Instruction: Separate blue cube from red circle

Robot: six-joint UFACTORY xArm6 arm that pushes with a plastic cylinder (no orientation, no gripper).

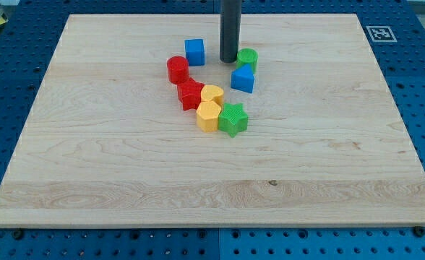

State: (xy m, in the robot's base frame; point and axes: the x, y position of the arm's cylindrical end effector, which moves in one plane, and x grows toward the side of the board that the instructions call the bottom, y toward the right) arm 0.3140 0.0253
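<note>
The blue cube [194, 51] sits near the view's top, just up and right of the red circle [177, 69]; the two are close, nearly touching at a corner. My tip [229, 60] stands on the board to the right of the blue cube, with a small gap, and right beside the green circle [247, 58].
A second blue block [243, 79] lies below the green circle. A red star-like block [190, 94], a yellow heart [212, 94], a yellow hexagon [208, 115] and a green star [233, 119] cluster below. The wooden board [89, 180] lies on a blue perforated table.
</note>
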